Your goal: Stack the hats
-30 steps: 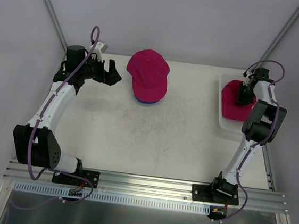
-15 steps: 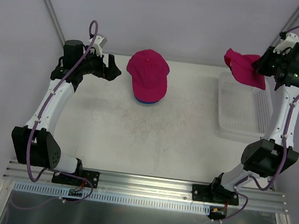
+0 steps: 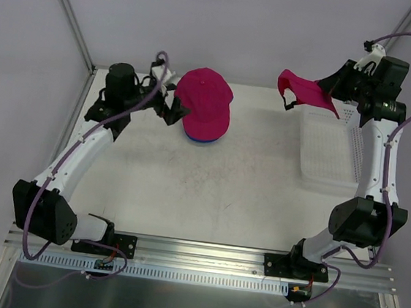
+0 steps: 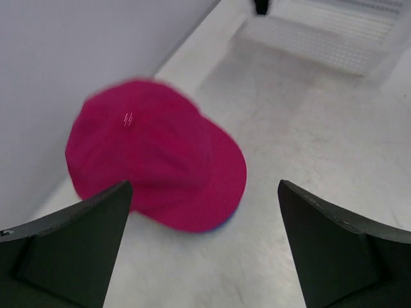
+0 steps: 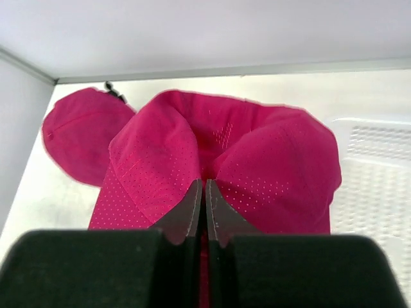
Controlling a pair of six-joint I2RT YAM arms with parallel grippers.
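One magenta cap (image 3: 203, 102) lies on top of the royal blue cap (image 3: 201, 139), of which only a thin edge shows, at the back middle of the table. The same magenta cap shows in the left wrist view (image 4: 154, 163) and in the right wrist view (image 5: 80, 135). My left gripper (image 3: 175, 107) is open and empty, just left of this stack. My right gripper (image 3: 330, 90) is shut on the second magenta cap (image 3: 304, 91) and holds it in the air left of the white tray; its fabric bunches round the fingers (image 5: 204, 199).
A white perforated tray (image 3: 331, 149) stands at the right side of the table, also seen in the right wrist view (image 5: 376, 173) and the left wrist view (image 4: 321, 38). Walls and metal frame posts close the back and sides.
My right gripper lifted the magenta cap out of the tray and carried it up and to the left. My left gripper moved right, up to the cap stack.
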